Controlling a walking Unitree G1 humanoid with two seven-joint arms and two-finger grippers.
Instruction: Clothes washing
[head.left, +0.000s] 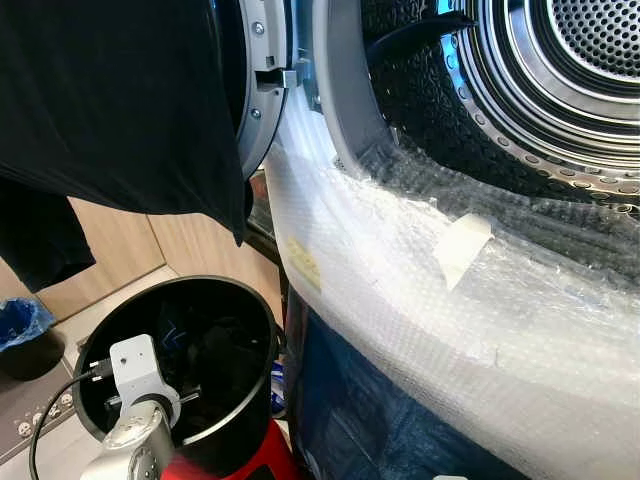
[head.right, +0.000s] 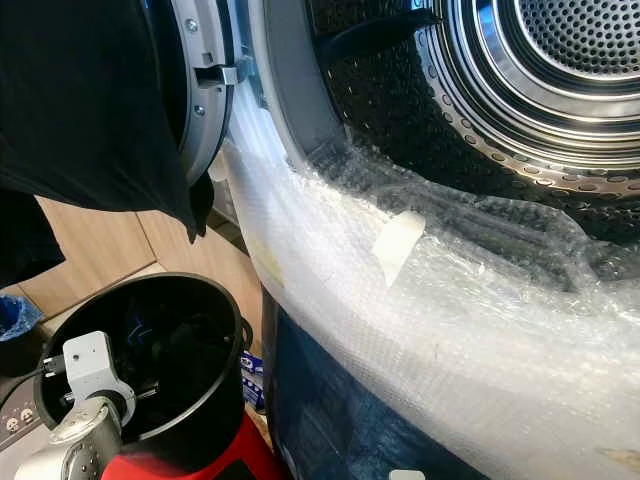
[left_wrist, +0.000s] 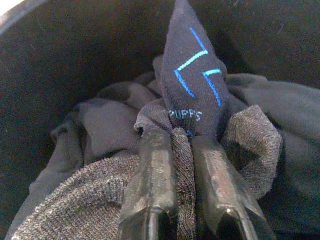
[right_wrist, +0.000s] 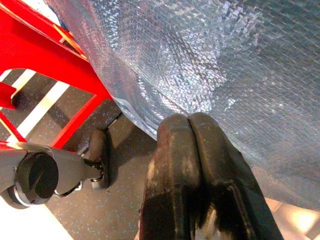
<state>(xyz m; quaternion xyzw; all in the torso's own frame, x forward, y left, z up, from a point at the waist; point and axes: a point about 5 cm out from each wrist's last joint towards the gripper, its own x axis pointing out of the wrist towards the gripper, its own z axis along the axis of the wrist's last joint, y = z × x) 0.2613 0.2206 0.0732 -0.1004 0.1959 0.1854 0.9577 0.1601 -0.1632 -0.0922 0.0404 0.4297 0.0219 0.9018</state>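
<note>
While the left arm (head.left: 135, 440) reaches down into the black bucket (head.left: 255, 310) at 7 o'clock in the left eye view, the washer drum (head.left: 560, 70) stands open at 1 o'clock. Bubble wrap (head.left: 480, 330) covers the washer front below the drum opening, with a strip of tape (head.left: 462, 248) stuck to it near centre. A black garment (head.left: 110, 100) hangs at 10 o'clock, in front of the open washer door (head.left: 262, 80). The bucket sits on a red stand (head.left: 255, 462). A blue bag (head.left: 20, 322) lines a small black bin at 9 o'clock.

Left wrist view: the left gripper (left_wrist: 182, 150) is inside the bucket, its two fingers (left_wrist: 150, 180) clamped on a dark sock (left_wrist: 192, 85) with blue line markings. The sock's grey knit cuff is pinched between the fingers, and the sock stands up from a pile of dark clothes (left_wrist: 100, 125) at the bucket bottom.

Right wrist view: the right gripper (right_wrist: 189, 125) has its fingers pressed together with nothing between them. It hangs beside the wrapped washer front, above a speckled floor (right_wrist: 125, 190). The red stand frame and one black caster (right_wrist: 99, 157) lie at 9 o'clock of the fingertips.
</note>
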